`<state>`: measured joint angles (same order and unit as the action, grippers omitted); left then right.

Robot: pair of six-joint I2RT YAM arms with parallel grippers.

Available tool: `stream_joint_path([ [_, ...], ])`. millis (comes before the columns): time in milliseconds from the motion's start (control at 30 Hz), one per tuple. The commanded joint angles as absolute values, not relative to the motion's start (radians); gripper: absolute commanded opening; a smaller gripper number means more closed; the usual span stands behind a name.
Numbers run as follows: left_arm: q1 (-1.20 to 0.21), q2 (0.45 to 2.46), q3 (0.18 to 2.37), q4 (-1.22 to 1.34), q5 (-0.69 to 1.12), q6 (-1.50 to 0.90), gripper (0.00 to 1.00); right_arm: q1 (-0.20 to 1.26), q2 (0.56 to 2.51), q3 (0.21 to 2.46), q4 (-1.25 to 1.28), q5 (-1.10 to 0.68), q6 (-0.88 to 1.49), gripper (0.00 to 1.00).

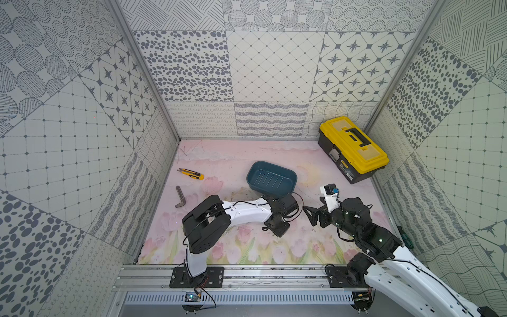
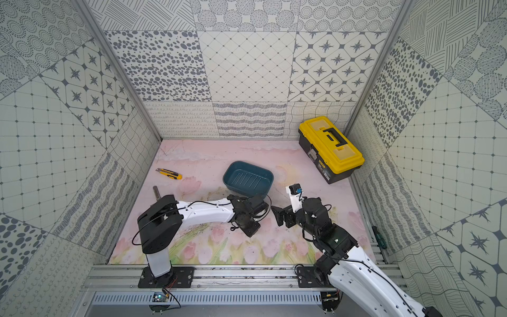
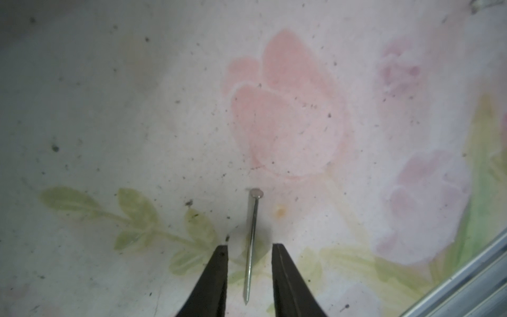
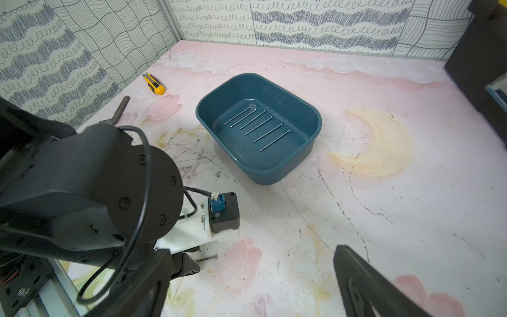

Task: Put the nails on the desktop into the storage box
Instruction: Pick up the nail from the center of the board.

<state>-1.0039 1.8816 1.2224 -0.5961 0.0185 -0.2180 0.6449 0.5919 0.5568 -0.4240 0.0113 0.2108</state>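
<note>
Here, low in the left wrist view, the left gripper straddles a nail on the desktop, jaws narrow but untouching; the right gripper gapes wide.

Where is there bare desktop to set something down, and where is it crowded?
Free: the stretch between the box and the toolbox, and the back strip behind the knife. Crowded: front centre, with the left tool astride a nail and the right tool close by.
</note>
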Motion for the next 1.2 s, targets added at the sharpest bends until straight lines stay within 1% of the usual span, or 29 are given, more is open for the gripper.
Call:
stream_joint_path([
  [0, -1.004, 1.892, 1.222, -0.635, 0.025, -0.184, 0.30, 0.648, 0.583, 0.547, -0.404, 0.014, 0.224, 0.97],
  [133, -1.004, 1.906, 1.226, -0.634, 0.043, -0.183, 0.26, 0.648, 0.583, 0.546, -0.402, 0.017, 0.222, 0.97],
  [333, -1.003, 1.910, 1.211, -0.631, 0.050, -0.183, 0.18, 0.647, 0.586, 0.547, -0.400, 0.021, 0.215, 0.97],
  [600, -1.008, 1.902, 1.172, -0.612, 0.063, -0.202, 0.01, 0.647, 0.580, 0.547, -0.401, 0.020, 0.216, 0.97],
  [967, -0.992, 1.848, 1.149, -0.607, 0.035, -0.225, 0.00, 0.648, 0.564, 0.546, -0.402, 0.014, 0.201, 0.97],
  [1167, -0.936, 1.779, 1.146, -0.628, 0.035, -0.224, 0.00, 0.648, 0.571, 0.546, -0.397, 0.010, 0.196, 0.97],
])
